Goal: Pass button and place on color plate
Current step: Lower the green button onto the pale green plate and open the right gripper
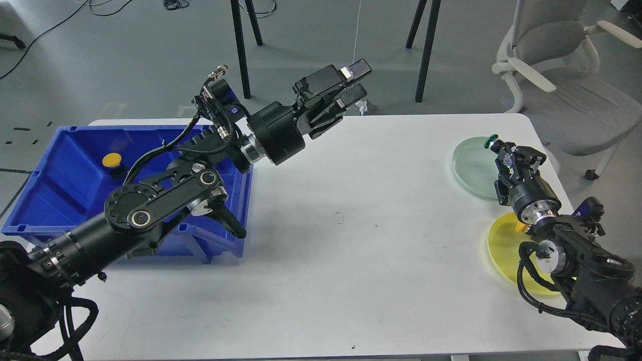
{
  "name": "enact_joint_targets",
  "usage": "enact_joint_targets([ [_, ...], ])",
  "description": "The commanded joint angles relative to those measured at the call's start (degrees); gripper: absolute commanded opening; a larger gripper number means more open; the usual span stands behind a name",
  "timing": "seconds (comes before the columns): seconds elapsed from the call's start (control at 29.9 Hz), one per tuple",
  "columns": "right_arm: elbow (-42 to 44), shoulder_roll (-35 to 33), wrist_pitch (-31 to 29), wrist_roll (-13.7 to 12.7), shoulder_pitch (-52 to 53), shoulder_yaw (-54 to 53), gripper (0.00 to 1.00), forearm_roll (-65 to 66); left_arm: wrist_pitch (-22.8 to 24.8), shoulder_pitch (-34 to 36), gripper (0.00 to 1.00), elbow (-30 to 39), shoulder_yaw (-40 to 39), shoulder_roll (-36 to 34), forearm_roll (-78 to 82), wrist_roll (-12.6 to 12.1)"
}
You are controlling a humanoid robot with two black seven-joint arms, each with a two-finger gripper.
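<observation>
My right gripper (503,152) is shut on a green-capped button (488,142) and holds it over the pale green plate (473,167) at the table's right. A yellow plate (506,250) lies nearer me; a yellow-capped button (520,227) on it is mostly hidden behind my right arm. My left gripper (357,81) is open and empty, raised above the table's far edge at the middle. Another yellow-capped button (112,161) sits in the blue bin (65,190) at the left.
The white table (361,240) spans the view. My left arm crosses over the blue bin's right wall. An office chair (567,75) stands behind the table's right corner, and stand legs (241,45) are behind the far edge.
</observation>
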State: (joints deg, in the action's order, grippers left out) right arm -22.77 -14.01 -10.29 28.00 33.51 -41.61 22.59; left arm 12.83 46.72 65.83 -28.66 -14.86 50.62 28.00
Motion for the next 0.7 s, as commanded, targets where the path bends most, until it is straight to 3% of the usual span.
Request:
enact_joint_targets([
  [0.0,0.1,0.04,0.0,0.0,-0.02,0.04,0.29,0.0,0.0,-0.05,0.69,0.0,0.0,0.01,0.01,0.0],
  [0.1,0.36,0.13,0.0,0.0,-0.02,0.21,0.34,0.0,0.0,-0.05,0.69,0.0,0.0,0.01,0.01,0.0],
  [0.5,4.14,2.15,-0.09,0.0,-0.02,0.39,0.36,0.0,0.0,-0.05,0.69,0.0,0.0,0.01,0.01,0.0],
  [0.67,4.14,2.15,-0.09,0.0,-0.02,0.12,0.43,0.0,0.0,-0.05,0.69,0.0,0.0,0.01,0.01,0.0],
])
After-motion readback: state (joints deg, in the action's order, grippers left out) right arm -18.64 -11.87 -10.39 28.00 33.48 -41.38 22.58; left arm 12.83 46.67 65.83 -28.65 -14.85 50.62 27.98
